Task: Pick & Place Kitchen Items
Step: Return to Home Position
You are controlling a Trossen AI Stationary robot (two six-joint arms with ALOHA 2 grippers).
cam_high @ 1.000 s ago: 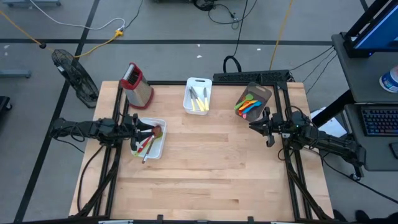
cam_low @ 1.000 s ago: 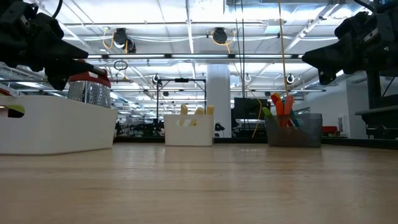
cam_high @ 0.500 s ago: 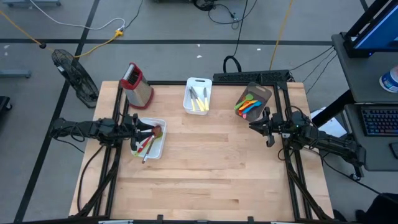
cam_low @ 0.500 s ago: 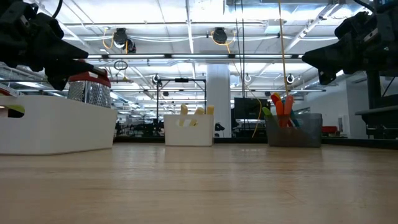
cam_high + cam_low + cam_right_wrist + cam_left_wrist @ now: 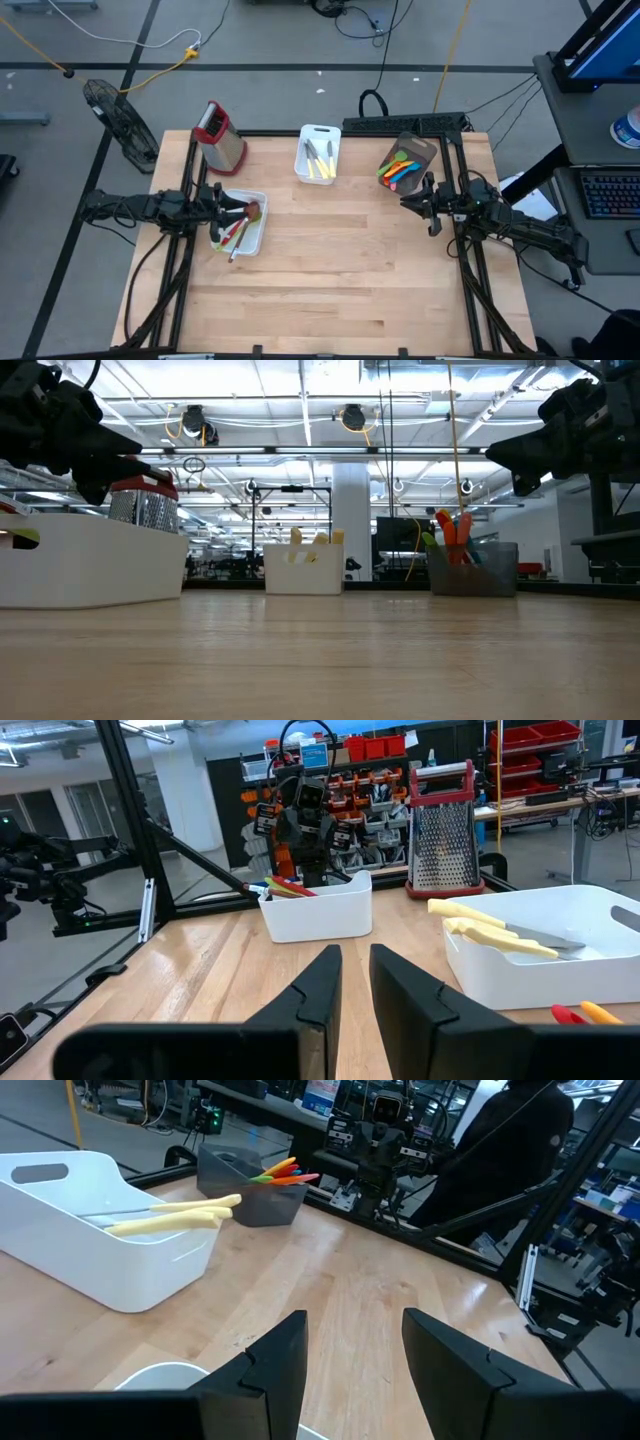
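Note:
My left gripper [image 5: 228, 207] is open and empty, above the near-left white bin [image 5: 240, 236], which holds red and green utensils and a brown wooden spoon [image 5: 238, 232]. My right gripper [image 5: 408, 203] hangs over the table's right side, near the grey bin [image 5: 410, 160] of orange, blue, green and pink utensils. Its fingers [image 5: 325, 982] stand a narrow gap apart and hold nothing. Cream knives [image 5: 318, 160] lie in the far white bin [image 5: 319, 133]; they also show in the left wrist view [image 5: 170, 1215] and the right wrist view [image 5: 490, 935].
A metal box grater with a red top [image 5: 220, 135] stands at the far left corner. The middle and near part of the wooden table [image 5: 340, 280] holds no objects. Black frame rails [image 5: 470, 270] run along the table's left and right sides.

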